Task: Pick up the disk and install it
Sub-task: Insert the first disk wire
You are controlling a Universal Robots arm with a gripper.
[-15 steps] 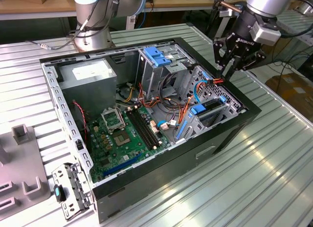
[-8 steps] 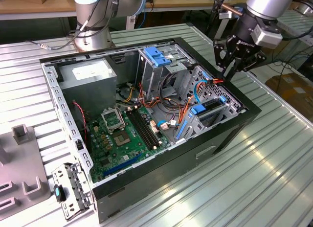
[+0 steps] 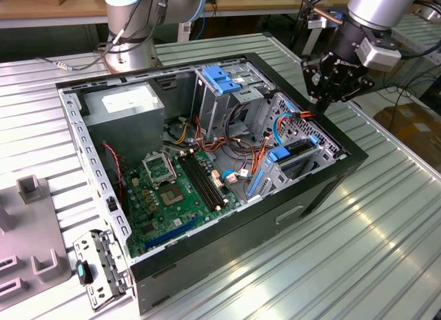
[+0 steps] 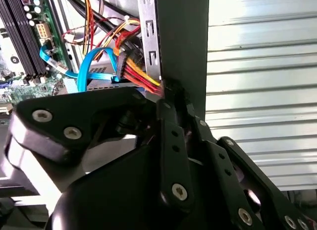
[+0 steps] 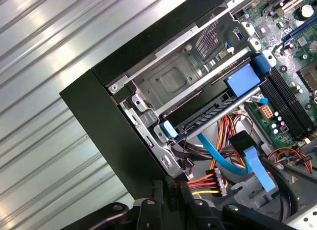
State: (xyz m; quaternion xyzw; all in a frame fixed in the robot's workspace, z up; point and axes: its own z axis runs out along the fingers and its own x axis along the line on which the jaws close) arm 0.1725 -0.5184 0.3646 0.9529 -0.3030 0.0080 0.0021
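On a ribbed metal table (image 3: 358, 258), a loose metal bracket (image 3: 100, 268) with a blue clip is laid nearest, beside an open black computer case (image 3: 227, 241). A green motherboard (image 3: 172, 196) is seen on the case floor. At the case's end on the exterior view's right, the disk (image 3: 301, 150) is seated flat in a low metal bay, framed by blue clips. Its dark visible long edge (image 5: 208, 118) in the first wrist view is turned toward the motherboard and runs from near left to far right. Just beyond and above the disk, over the case's far right rim, the pincer (image 3: 319, 105) is held clear of it, its fingers still slightly apart. Farthest back, a grey power supply (image 3: 127, 106) and a blue-topped cage (image 3: 220, 82) are seen.
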